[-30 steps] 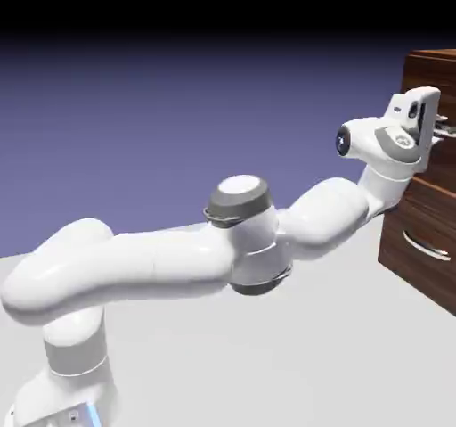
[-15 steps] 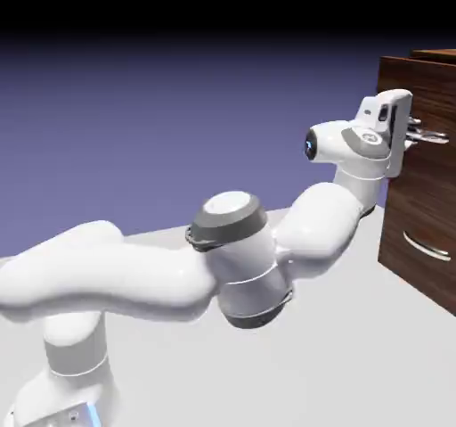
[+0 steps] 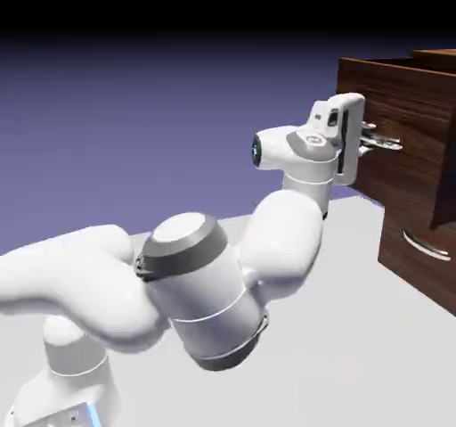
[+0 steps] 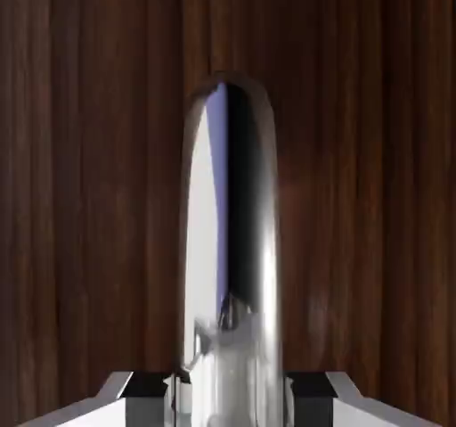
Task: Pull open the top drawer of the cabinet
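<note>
Exterior view: the top drawer point(image 3: 410, 104) has travelled outward over the last second, from close to the cabinet point(image 3: 436, 53) to a clearly extended position. Its front now stands right of centre in the upper part of the frame, with its left edge farther toward the middle than in either earlier picture. The upper rim and a dark gap behind the front are exposed at the upper right – the drawer is plainly open, though its full travel cannot be judged from here. The pincer point(image 3: 372, 140) has moved left together with the front, and the arm point(image 3: 285, 238) has folded, its elbow joint point(image 3: 198, 287) lying lower and farther left in the frame. The lower drawer point(image 3: 405, 272), at the lower right, shows no displacement, and its handle point(image 3: 427, 246) is in the same place; the motion is therefore confined to the correct drawer. Pincer state: closed to the thickness of the silver bar handle point(image 4: 228, 238), with one fingertip on each side of it at the bottom of the hand view. The bar runs upright from the bottom edge to the upper middle of that view, against dark wood grain. Grip and drawer are moving as one, so the pull appears effective. If more opening is required, continue the straight draw along the drawer's line of travel – a sideways or twisting load could let the smooth, curved bar slip between the fingertips.
</note>
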Controlling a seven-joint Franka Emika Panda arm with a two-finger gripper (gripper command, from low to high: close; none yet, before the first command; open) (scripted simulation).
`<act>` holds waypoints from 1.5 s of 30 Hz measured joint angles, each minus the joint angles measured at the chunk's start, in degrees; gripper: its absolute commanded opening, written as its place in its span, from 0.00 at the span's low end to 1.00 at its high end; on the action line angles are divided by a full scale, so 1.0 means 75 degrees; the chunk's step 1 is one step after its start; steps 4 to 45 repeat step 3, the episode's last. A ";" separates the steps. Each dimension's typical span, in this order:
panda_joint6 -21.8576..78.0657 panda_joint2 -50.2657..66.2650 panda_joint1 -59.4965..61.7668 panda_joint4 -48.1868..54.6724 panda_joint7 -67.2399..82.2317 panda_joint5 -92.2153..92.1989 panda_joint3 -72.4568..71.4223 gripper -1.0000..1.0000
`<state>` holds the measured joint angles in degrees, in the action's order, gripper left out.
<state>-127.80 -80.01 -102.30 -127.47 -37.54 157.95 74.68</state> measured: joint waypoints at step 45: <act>0.0042 -0.0008 0.0095 -0.0135 -0.0029 0.0009 -0.0039 1.00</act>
